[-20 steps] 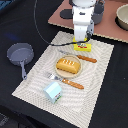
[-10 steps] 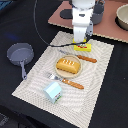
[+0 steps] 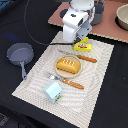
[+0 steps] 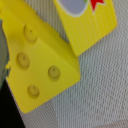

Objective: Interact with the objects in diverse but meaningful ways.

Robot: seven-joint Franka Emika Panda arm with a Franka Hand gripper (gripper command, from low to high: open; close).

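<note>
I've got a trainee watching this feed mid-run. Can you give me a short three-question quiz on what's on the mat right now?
1. True or false: the bread loaf sits on a plate.
2. Which item lies nearest the mat's front edge? A) milk carton B) yellow box C) cheese wedge
3. Fill in: the grey pan lies off the mat, toward the exterior view's ____.

Key: 1 true; 2 A; 3 left.

Striped pale placemat [image 3: 95,82] lies under the gripper and reaches away from it toward the camera. Grey pan [image 3: 19,52] on the black tabletop [image 3: 112,107], well apart from the gripper, toward the exterior view's left. Orange-handled knife [image 3: 86,58] just below the gripper. Orange-handled fork [image 3: 67,81] farther off. Brown mat [image 3: 107,22] behind it carries a bowl [image 3: 122,16].
</note>
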